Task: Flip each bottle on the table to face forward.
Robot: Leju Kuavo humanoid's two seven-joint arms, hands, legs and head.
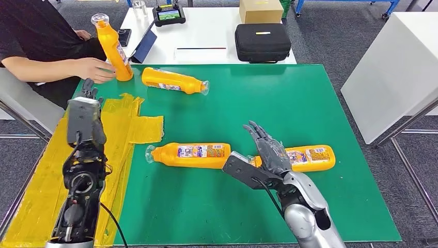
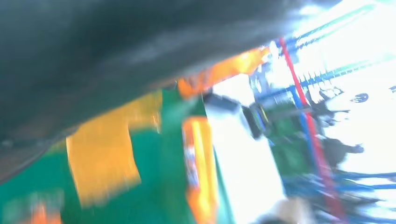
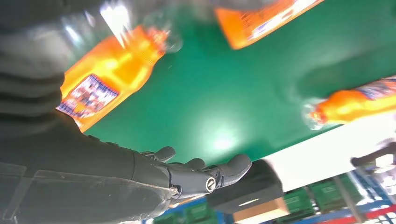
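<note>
Surface: green mat [image 1: 289, 108] over the table, with yellow sheets [image 1: 126, 124] taped along its left edge.
Right hand [image 1: 268, 147]: raised above the mat's near-right part, fingers spread and straight, holding nothing. It sits over the neck end of the near-right bottle [image 1: 310, 157]; contact cannot be told.
Left hand [image 1: 89, 92]: over the yellow sheets near the far-left corner, fingers dark and bunched in the head view; whether spread or closed cannot be told. Left wrist view is badly blurred.
Near-right bottle: orange, lying on its side, label up.
Centre bottle [image 1: 191, 155]: lying on its side near the middle of the mat, clear cap towards the left edge, label up.
Far bottle [image 1: 173, 81]: lying on its side by the far edge, cap pointing right.
Upright bottle [image 1: 113, 49]: standing at the far-left corner, a person's hand [image 1: 95, 70] at its base.
Beyond the mat: white table with a black case [image 1: 262, 42] and a cardboard box [image 1: 261, 10].
</note>
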